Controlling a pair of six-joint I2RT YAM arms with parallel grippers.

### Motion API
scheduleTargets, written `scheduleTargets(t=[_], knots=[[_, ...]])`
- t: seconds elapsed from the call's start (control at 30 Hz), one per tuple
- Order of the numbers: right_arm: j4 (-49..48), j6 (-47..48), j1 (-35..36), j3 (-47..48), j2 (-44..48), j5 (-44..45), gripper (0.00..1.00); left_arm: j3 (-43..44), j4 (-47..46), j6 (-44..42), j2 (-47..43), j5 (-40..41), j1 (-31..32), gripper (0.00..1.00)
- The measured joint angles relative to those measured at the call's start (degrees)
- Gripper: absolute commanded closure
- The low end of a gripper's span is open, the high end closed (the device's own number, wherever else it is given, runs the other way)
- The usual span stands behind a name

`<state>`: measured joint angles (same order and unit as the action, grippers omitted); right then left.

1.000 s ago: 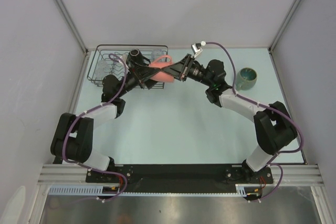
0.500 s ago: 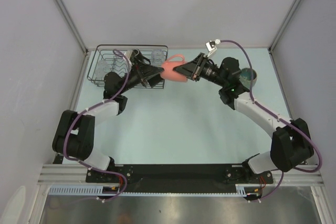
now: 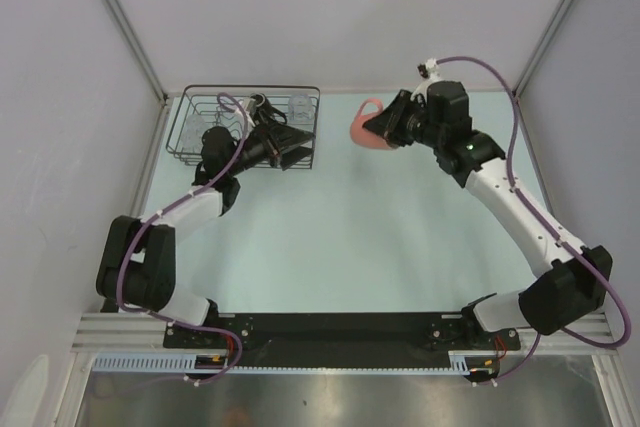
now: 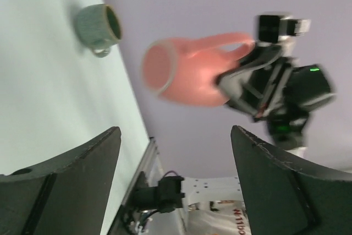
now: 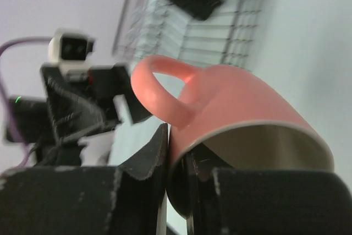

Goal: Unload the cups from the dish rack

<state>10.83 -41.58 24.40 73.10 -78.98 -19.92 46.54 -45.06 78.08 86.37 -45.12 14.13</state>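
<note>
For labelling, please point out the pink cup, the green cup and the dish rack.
pink cup (image 3: 363, 134): top view, its side wall.
green cup (image 4: 93, 26): left wrist view, its outer wall.
dish rack (image 3: 192, 125): top view, its left end.

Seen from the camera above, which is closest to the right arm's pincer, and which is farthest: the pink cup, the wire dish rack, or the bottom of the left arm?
1. The pink cup is nearest: the right pincer is clamped on it, toward the back of the table.
2. The dish rack comes next, off to the left in the back left corner.
3. The left arm's base is farthest, at the table's near edge on the left.
</note>
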Motion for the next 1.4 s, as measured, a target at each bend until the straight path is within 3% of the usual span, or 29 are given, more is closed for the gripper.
scheduleTargets(t=[0.23,0.5,1.4], knots=[[27.36,12.15,-1.09,21.31,-3.28,25.59,1.00,0.17,20.85,-11.98,-5.62,4.70,0.11,0.16],[41.20,15.47,-9.55,22.21,-11.13,33.07,1.00,0.17,35.63,-19.10,-7.34,7.87,0.24,0.17],[41.40,16.59,-10.80,34.34,-37.88,32.57,1.00,-1.42,44.87,-24.98,-10.69,9.68,0.87,0.17]])
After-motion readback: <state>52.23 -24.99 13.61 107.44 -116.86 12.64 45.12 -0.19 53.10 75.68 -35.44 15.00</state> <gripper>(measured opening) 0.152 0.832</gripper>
